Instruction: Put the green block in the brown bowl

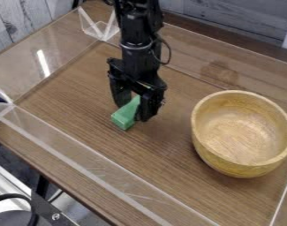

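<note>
Worktop: Here's the brown wood worktop (pixel 169 168), spreading beneath the pincer and out on every side of it.
Robot arm: Dark and jointed, the arm (pixel 136 44) comes in from the top of the view, right above the pincer.
Brown bowl: There it sits, the brown bowl (pixel 242 132), round, pale and upright, off to the picture's right of the pincer, with a gap of bare wood between them.
Pincer: And the pincer (pixel 130 104) is wide open, pointing down, fingers spread about the block, no grip on it.
Black cable: Looping at the lower left corner, the black cable (pixel 27 193) lies well apart from the pincer.
Green block: Down low at the pincer's fingertips, the green block (pixel 125 116) rests on the wood, outside the bowl; it looks partly between the fingers, though the dark parts hide whether they touch it.
</note>
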